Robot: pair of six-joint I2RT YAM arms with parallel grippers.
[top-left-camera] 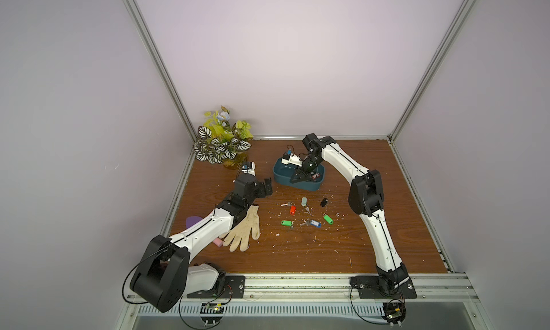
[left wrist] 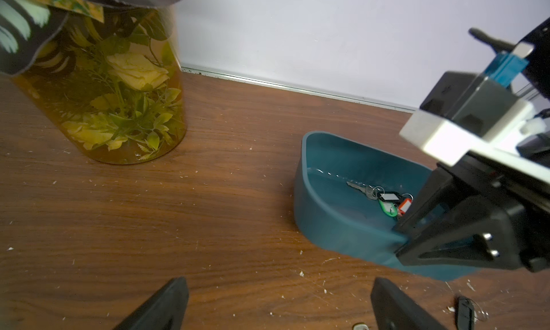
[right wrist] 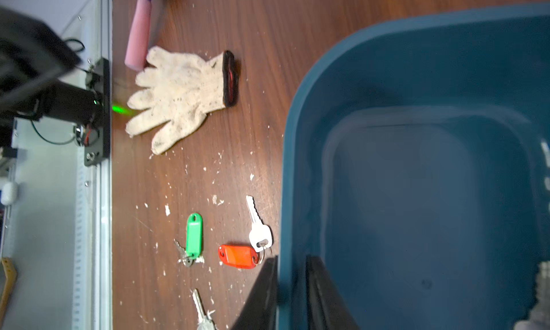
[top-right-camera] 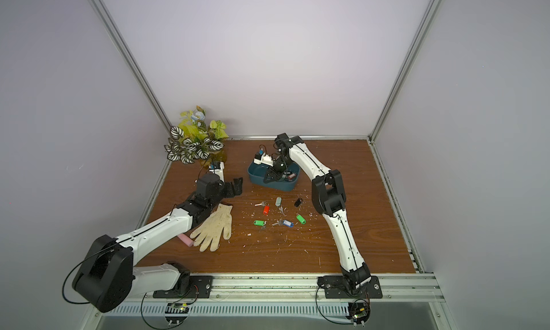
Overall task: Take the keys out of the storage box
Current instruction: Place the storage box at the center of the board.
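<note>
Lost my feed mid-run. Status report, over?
Left hand open, empty. Right hand astride box wall, grip unclear. Three keys left in box, six on table. Glove, vase well aside.

box [top-left-camera: 280,178]: dark teal
key tags [top-left-camera: 293,209]: red, green, blue, grey, black
glove [top-left-camera: 245,229]: cream, black cuff
table [top-left-camera: 327,254]: brown wood grain

Lab cell: aluminium frame [top-left-camera: 153,58], blank walls [top-left-camera: 282,61]

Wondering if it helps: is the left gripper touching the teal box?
Apart. The left wrist view shows bare table between the left gripper and the storage box.
</note>
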